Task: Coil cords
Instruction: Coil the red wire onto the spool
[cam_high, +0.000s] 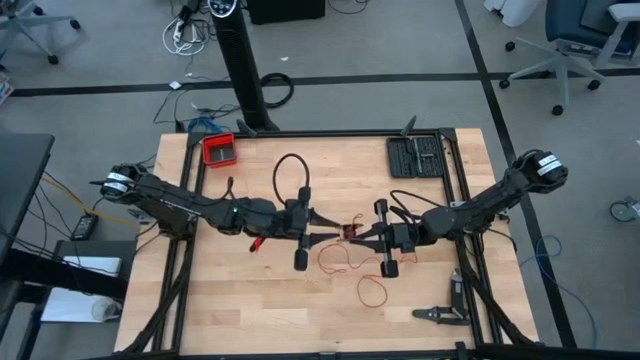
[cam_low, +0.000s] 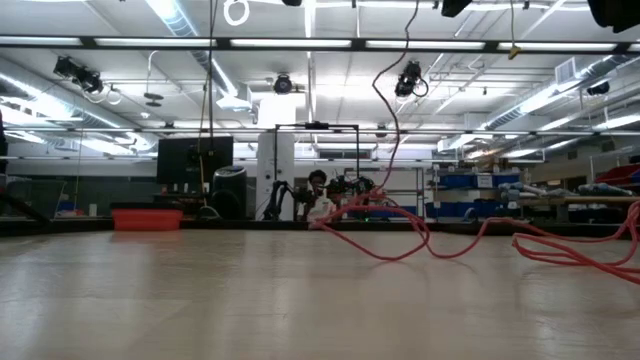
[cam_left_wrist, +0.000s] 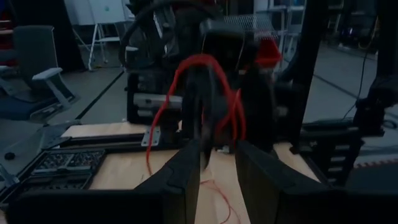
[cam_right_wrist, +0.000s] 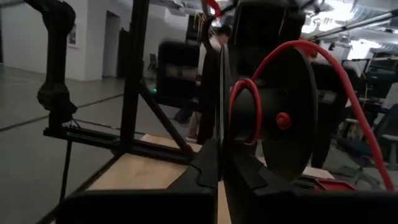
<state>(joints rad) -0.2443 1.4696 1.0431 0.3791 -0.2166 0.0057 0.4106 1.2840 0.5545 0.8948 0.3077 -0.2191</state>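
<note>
A thin red cord (cam_high: 343, 262) lies in loose loops on the wooden table's middle. One end rises to a small black spool (cam_right_wrist: 273, 112), where a few turns (cam_right_wrist: 244, 106) are wound on the hub. The spool hangs above the table centre between both grippers. My left gripper (cam_high: 338, 236) comes from the left, its fingers apart on either side of the spool's far flange. My right gripper (cam_high: 362, 233) comes from the right, shut on the spool. The low view shows the cord (cam_low: 400, 238) on the table and a strand going up. My left gripper has the spool's far flange between its two fingers (cam_left_wrist: 180, 177), which reach level from the table's left, the front one inside the front flange. The spool is lifted clear of the table. Whether the pads touch the flanges, the wrist view does not plainly show. My right gripper pinches the rim of one thin flange (cam_right_wrist: 221, 134) between its shut fingers. It comes nearly level from the table's right. The flange stands edge-on in line with the fingers. The spool is clear of the table, and slack cord hangs from it.
A red tray (cam_high: 219, 149) sits at the far left, and a black tool case (cam_high: 416, 156) at the far right. A black cable loop (cam_high: 290, 172) lies beyond the left gripper. A dark hand tool (cam_high: 440, 313) lies near the front right. Black frame rails border the table.
</note>
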